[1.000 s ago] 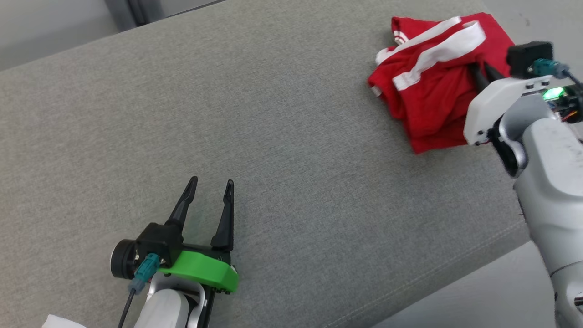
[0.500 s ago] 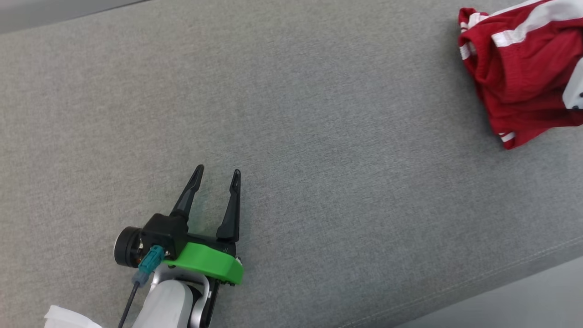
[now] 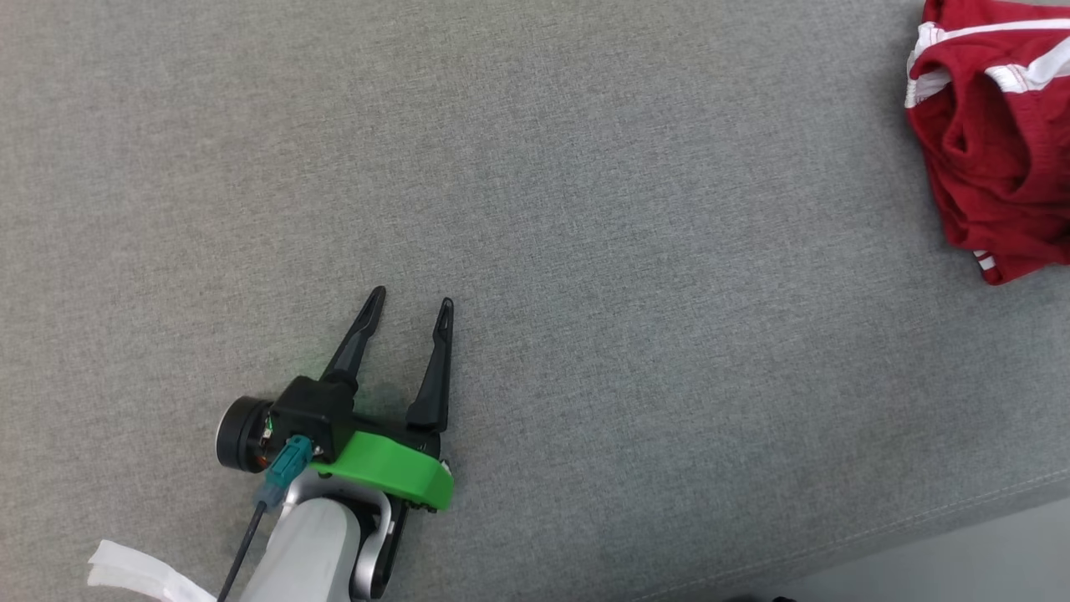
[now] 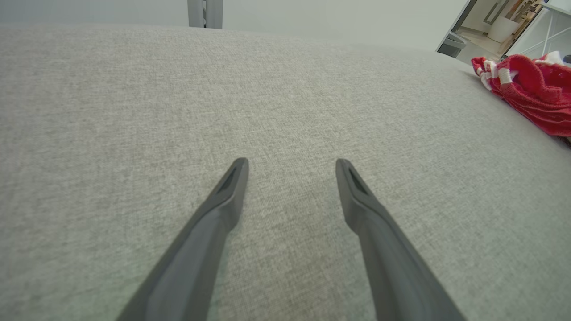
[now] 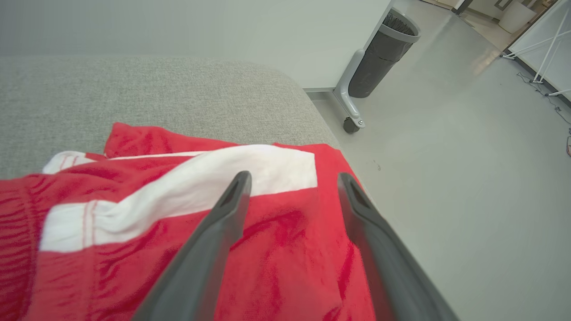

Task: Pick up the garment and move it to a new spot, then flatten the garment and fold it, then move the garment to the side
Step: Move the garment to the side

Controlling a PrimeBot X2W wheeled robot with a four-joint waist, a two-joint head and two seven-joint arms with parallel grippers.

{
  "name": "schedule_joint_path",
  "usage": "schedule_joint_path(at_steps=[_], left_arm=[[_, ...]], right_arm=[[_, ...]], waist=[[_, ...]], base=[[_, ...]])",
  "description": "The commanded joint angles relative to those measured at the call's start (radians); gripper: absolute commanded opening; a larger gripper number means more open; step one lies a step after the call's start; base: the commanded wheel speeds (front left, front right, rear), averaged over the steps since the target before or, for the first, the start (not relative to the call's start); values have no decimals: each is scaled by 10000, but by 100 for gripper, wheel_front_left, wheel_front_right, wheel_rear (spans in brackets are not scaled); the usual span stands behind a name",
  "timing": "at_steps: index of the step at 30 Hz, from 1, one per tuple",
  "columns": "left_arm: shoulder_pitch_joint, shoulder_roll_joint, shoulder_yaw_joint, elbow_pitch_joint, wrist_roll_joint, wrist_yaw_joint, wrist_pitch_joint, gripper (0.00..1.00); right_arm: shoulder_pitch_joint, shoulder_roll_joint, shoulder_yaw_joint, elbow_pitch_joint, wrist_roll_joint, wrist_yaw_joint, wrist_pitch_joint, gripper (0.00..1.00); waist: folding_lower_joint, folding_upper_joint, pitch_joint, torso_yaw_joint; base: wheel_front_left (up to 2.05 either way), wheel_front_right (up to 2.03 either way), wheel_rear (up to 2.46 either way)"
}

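Soft red garment (image 3: 995, 167) with white stripes, bunched up in a lumpy heap at the far right end of the big grey cloth-covered table (image 3: 585, 209), close to the table's edge. Left tool (image 3: 414, 297) with two long dark fingers and a bright green collar (image 3: 393, 477), low over the bare grey cloth near the front of the table, well apart from the garment. Fingers spread wide, nothing between them, tips pointing away toward the far side. Thin white strip (image 3: 134, 573) poking in at the bottom left corner of the head view, too little of it showing to name. Right tool (image 5: 294, 175) right above the red heap, fingers spread wide as well, no cloth pinched between them. Hard to tell whether touching the cloth or just above it. Under the tip of one finger, a broad white band across the red folds. Just past the garment, the rounded corner of the table, then a shiny pale floor (image 5: 468, 178). Farther back on that floor, a dark bin (image 5: 383, 58) with a grey rim, on a stand with a little wheel.
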Motion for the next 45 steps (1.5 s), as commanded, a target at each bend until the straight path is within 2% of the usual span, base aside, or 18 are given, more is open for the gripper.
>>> schedule_joint_path(at_steps=[1,6,11,17,25,30,35,40,45], left_arm=[[-139,77,30,58,0,-15,-2,100],[-126,74,57,100,-90,32,-10,100],[-105,67,192,144,-211,62,-20,100],[-121,34,632,117,-544,69,-26,100],[155,-72,1398,166,-946,54,-28,100],[512,-135,1865,183,-1251,2,-28,100],[1036,-173,2169,283,-1394,-52,-29,100],[1650,-199,2412,402,-1377,-37,-29,100],[2288,-219,2619,404,-1373,42,-29,100]], right_arm=[[-86,71,-89,119,-197,-18,-181,100],[-292,430,-38,332,-560,-18,-681,100],[-532,760,426,415,-639,-18,-1061,100],[-596,1204,1203,239,-492,-18,-1378,100],[95,1931,2076,-326,137,-18,-1523,100],[1139,2401,2328,-1264,714,-18,-1536,100],[2647,2952,2079,-2367,1044,-18,-1538,100],[4402,3463,1836,-3505,714,-18,-1539,100],[5967,3652,2028,-4630,429,-18,-1541,100]], waist=[[-1,0,-35,-18],[-1,0,-248,-100],[-1,0,-606,-167],[-1,0,-1275,-79],[-1,0,-2472,338],[-1,0,-3141,647],[-1,0,-3637,911],[-1,0,-4027,1038],[-1,0,-4288,1059]], base=[[0,0,0],[0,0,0],[0,0,0],[0,0,0],[0,0,0],[0,0,0],[0,0,0],[0,0,0],[0,0,0]])
